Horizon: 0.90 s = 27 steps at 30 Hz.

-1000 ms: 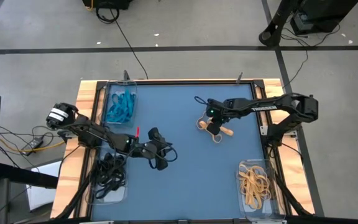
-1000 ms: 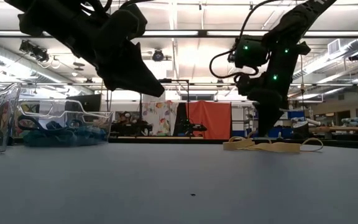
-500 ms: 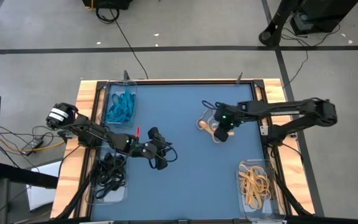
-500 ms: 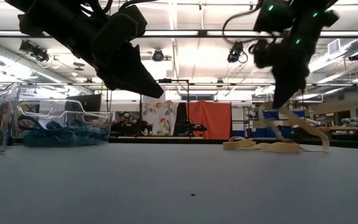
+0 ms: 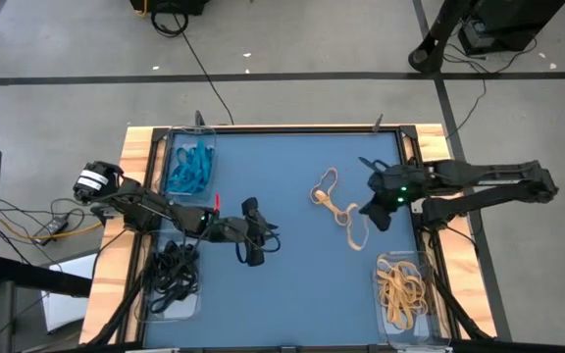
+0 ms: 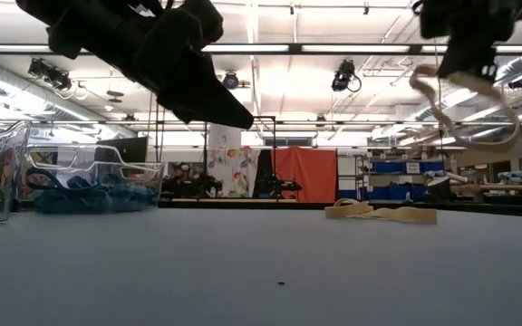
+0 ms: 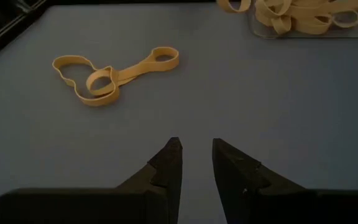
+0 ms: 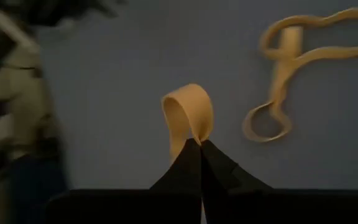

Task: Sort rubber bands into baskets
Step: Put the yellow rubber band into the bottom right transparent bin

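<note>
No readable labels or writing in any current view. High view: right gripper (image 5: 379, 213) sits over the right part of the blue table (image 5: 292, 294), well right of its spot half a second ago, when it was directly over the tan rubber bands (image 5: 330, 193); one tan band (image 5: 357, 232) now trails from it toward the near side. The rest of that tan cluster lies on the mat left of the gripper. Left gripper (image 5: 256, 245) hovers over the mat left of centre, about where it was a second ago. Trays: teal bands (image 5: 188, 167) in the far-left basket (image 5: 173, 145), black bands (image 5: 172, 273) in the near-left basket (image 5: 186, 306), tan pile (image 5: 401, 288) in the near-right basket (image 5: 388, 324). Low view: right gripper is at the top right, mostly out of frame, with the tan band (image 6: 451, 107) dangling off it clear of the table; earlier it was down at the bands. Remaining tan bands (image 6: 379, 213) lie flat on the table. Left arm is the dark mass at upper left, gripper (image 6: 234, 116) above the surface. Left wrist view: left gripper (image 7: 196, 151) fingers are slightly apart, nothing between them; tan cluster (image 7: 114, 73) on the mat ahead, tan-filled basket (image 7: 309, 28) beyond. Right wrist view: right gripper (image 8: 196, 146) fingers are pinched together on a tan band loop (image 8: 187, 115); other tan bands (image 8: 284, 74) lie on the mat beyond.
</note>
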Available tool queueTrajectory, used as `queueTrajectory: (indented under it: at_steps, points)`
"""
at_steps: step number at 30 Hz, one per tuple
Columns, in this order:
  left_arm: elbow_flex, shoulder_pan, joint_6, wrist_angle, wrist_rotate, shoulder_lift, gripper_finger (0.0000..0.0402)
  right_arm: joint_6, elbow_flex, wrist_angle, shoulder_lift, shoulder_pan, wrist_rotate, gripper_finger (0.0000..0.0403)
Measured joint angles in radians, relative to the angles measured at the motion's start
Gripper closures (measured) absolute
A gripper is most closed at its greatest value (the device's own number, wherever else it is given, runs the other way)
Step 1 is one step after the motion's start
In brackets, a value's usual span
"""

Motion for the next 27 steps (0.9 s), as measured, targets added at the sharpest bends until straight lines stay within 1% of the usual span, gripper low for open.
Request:
queueTrajectory:
  at_steps: [3,6,9,12,13,16,20,24,27]
  points:
    - [0.0,0.006,-0.004,0.0,0.002,0.0,0.0308,0.047,0.0,0.0,-0.059,0.035,-0.069,0.0401]
    - [0.0,0.006,-0.007,0.0,0.002,0.0,0.0308,0.081,0.0,-0.003,-0.106,0.068,-0.167,0.0401]
    - [0.0,0.004,-0.032,-0.001,0.02,0.0,0.0308,0.111,0.0,-0.047,-0.145,0.099,-0.234,0.0401]
    - [0.0,0.004,-0.038,-0.001,0.083,0.0,0.0308,0.16,0.0,-0.153,-0.177,0.13,-0.257,0.0401]
    - [0.0,0.004,-0.042,-0.001,0.087,0.0,0.0308,0.176,0.0,-0.199,-0.185,0.141,-0.264,0.0401]
    - [0.0,0.004,-0.076,0.005,0.042,0.0,0.0308,0.234,0.0,-0.314,-0.205,0.175,-0.278,0.0401]
    - [0.0,0.007,-0.084,0.007,-0.011,0.0,0.0308,0.326,0.0,-0.405,-0.226,0.219,-0.278,0.04]
    - [0.0,0.007,-0.083,0.015,-0.035,0.0,0.0308,0.396,0.0,-0.45,-0.227,0.274,-0.283,0.04]
    - [0.0,0.019,-0.062,0.038,-0.042,0.0,0.0308,0.432,0.0,-0.442,-0.22,0.332,-0.306,0.04]
